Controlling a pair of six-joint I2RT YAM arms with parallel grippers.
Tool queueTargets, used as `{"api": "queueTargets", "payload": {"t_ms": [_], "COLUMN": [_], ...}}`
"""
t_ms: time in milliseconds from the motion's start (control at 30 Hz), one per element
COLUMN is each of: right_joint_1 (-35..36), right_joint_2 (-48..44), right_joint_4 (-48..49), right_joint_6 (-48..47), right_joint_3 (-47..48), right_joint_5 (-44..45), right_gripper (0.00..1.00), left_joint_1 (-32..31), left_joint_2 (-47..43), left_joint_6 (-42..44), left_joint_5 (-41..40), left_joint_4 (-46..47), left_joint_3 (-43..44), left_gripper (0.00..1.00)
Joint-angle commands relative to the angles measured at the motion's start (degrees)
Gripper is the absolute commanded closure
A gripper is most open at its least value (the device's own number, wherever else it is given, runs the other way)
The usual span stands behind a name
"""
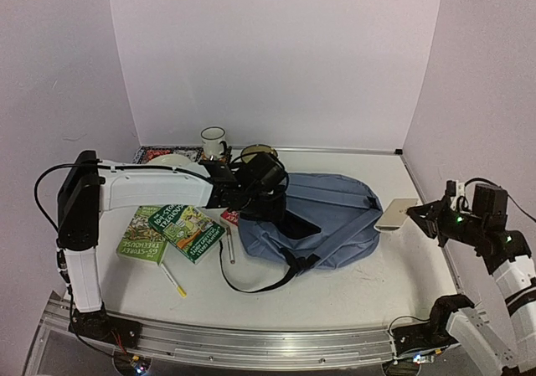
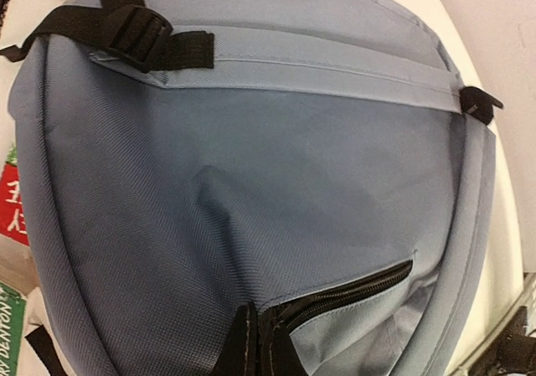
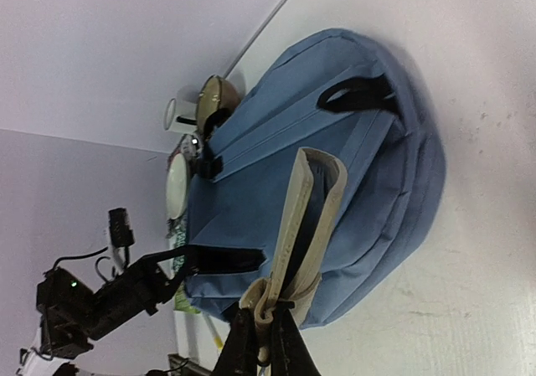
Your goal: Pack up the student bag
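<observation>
Since the flat beige item (image 1: 396,213), a slim case or a notebook, I cannot tell which, is already pinched in my right gripper (image 1: 416,215) just off the right-hand end of the student bag (image 1: 335,217), I judge the step in hand to be getting it inside. The overhead view shows the bag lying flat mid-table, with a dark gap in its left half right beside my left gripper (image 1: 266,202). Two green books (image 1: 191,229) and a pen (image 1: 172,279) lie to its left and a mug (image 1: 213,141) stands behind, so I'd steer clear of those. From the left wrist, grey-blue fabric fills nearly everything. My fingers (image 2: 241,347) are closed at the end of a black zipper (image 2: 352,288), pinching the bag there as far as I can tell. I'd lift that hold a little so the mouth gapes. From the right wrist, the jaws are clamped on one end of the beige item, seen edge-on, and its far end points at the bag's side, not at any opening. I'd carry it up and over toward the gap, tip the leading edge down, and release only once most of it is in, since a limp fabric lip will likely snag a corner.
</observation>
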Motion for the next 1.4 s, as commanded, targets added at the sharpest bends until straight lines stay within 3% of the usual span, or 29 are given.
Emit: {"api": "queueTargets", "payload": {"t_ms": [0, 133, 300, 400, 767, 1367], "right_joint_1": [1.2, 6.3, 23.8, 30.8, 41.7, 43.3], "right_joint_2": [-3.8, -3.6, 4.1, 10.4, 28.9, 44.4], "right_joint_4": [7.4, 14.2, 27.7, 36.9, 61.2, 73.2], "right_joint_6": [7.6, 11.9, 16.9, 19.2, 22.4, 23.6], "right_joint_3": [-4.6, -7.6, -9.6, -10.1, -11.6, -15.7], "right_joint_5": [-8.7, -7.9, 2.7, 6.7, 9.0, 14.0], "right_gripper": [1.0, 1.0, 1.0, 1.0, 1.0, 1.0], "left_joint_1": [0.3, 0.2, 0.2, 0.2, 0.2, 0.2], "left_joint_2": [1.3, 2.6, 3.1, 3.2, 2.8, -1.1], "left_joint_6": [-2.4, -3.5, -4.4, -4.8, -5.3, -5.5], "left_joint_5": [5.5, 9.2, 10.6, 10.7, 11.9, 17.2], "left_joint_4": [3.5, 3.8, 4.2, 4.4, 5.0, 8.0], "left_joint_3": [4.7, 5.6, 6.3, 6.4, 6.0, 1.0], "left_gripper": [1.0, 1.0, 1.0, 1.0, 1.0, 1.0]}}
